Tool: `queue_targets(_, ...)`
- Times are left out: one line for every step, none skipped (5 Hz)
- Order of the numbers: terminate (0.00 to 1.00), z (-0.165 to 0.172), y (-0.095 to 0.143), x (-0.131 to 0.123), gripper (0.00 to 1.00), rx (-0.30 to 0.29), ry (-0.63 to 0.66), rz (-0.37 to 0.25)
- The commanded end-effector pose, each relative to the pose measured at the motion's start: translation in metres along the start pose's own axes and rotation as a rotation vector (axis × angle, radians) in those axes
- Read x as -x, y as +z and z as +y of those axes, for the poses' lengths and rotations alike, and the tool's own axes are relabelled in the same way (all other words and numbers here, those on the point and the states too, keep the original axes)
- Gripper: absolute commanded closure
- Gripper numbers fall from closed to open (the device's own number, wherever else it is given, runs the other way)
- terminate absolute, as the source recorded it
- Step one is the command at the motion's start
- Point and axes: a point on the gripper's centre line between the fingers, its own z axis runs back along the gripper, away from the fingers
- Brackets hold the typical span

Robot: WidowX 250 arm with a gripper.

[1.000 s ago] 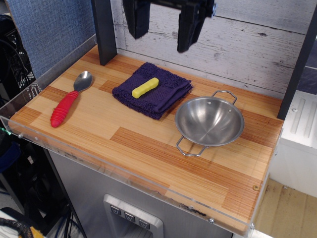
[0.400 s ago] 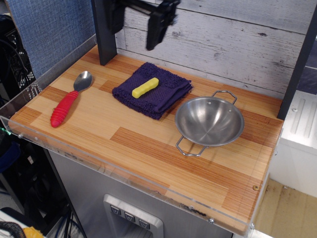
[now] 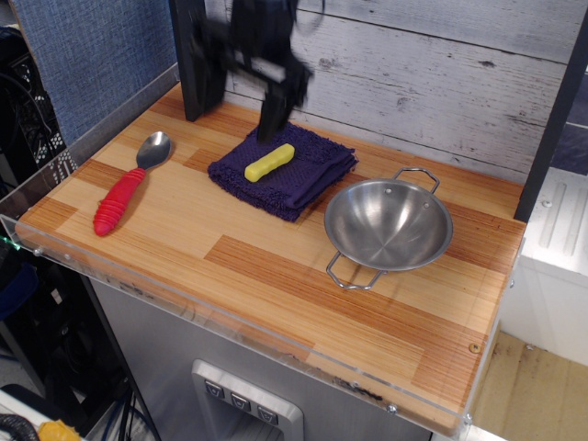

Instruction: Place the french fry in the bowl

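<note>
The yellow french fry (image 3: 269, 163) lies on a folded purple towel (image 3: 303, 179) at the back middle of the wooden table. The steel bowl (image 3: 360, 219) with two wire loop handles stands empty to the right of the towel. My black gripper (image 3: 243, 99) is blurred by motion. It hangs just behind and above the towel's back-left edge, with its jaws apart and nothing between them. Its right finger (image 3: 274, 112) points down just behind the fry, and the left one overlaps the dark post.
A spoon with a red handle (image 3: 118, 202) lies at the left of the table. A dark post (image 3: 191, 64) stands at the back left and another (image 3: 551, 129) at the right edge. A white plank wall (image 3: 432, 73) closes off the back.
The gripper has moved left and come down from the top of the frame to just behind the towel and the fry. The fry, bowl and spoon have not moved.
</note>
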Motion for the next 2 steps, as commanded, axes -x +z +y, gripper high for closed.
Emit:
queue_targets(0.0, 0.0081, -0.0195, -0.0026, 0.0, 0.058, 0.008, -0.007)
queue_targets(0.0, 0.0118, -0.0255, -0.0069, 0.0, 0.076, 0.022, 0.009)
